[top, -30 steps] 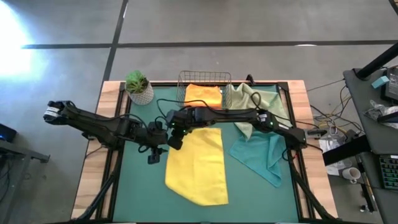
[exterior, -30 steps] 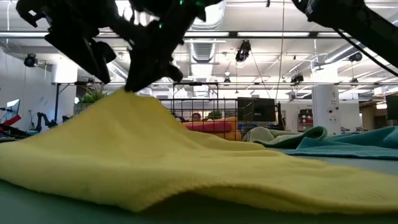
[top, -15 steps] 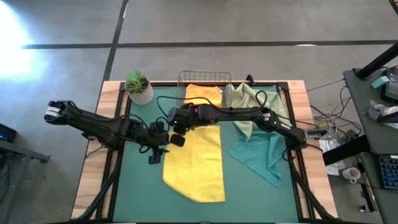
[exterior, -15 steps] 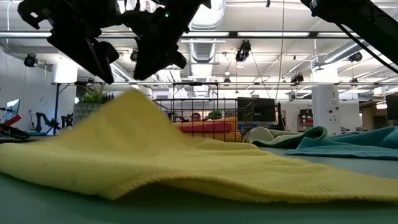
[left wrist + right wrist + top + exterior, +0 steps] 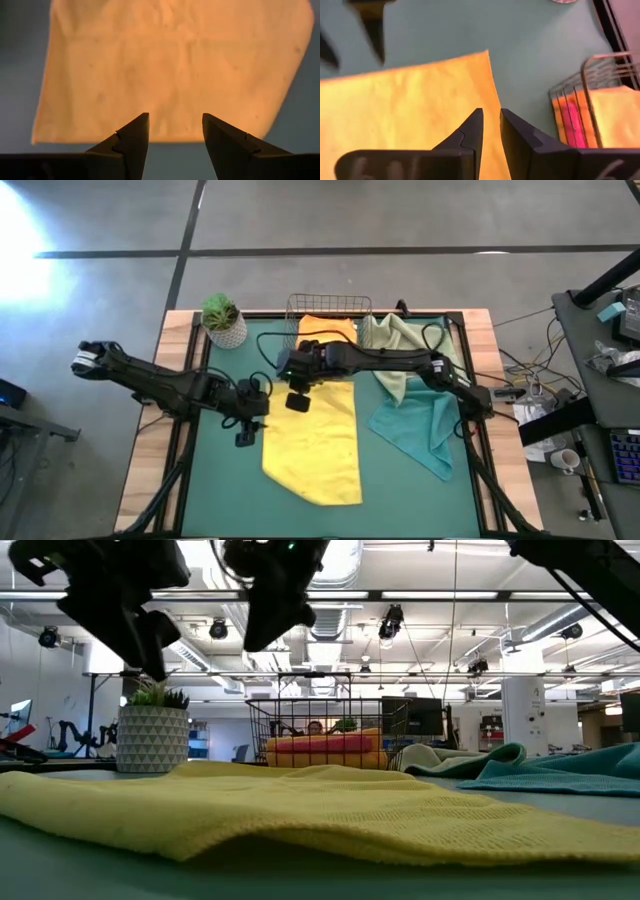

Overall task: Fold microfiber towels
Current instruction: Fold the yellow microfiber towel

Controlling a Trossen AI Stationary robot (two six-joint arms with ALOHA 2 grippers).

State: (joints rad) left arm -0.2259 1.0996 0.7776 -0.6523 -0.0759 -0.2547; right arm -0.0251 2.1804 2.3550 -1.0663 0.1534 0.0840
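Two grippers hover at frame centre: left gripper (image 5: pixel 245 432) fingers wide, right gripper (image 5: pixel 297 402) fingers narrow, empty. We should pinch matching yellow towel (image 5: pixel 315 442) corners.

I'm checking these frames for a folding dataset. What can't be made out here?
- Wire basket contents: high view shows only an orange towel; low view shows a pink layer, the rest hidden behind the wires.
- Yellow towel: whether it is one layer or folded, unclear in every view.
- Teal towel: cut off by the low view's right edge.
- Right tool: a narrow gap; nothing seen held.
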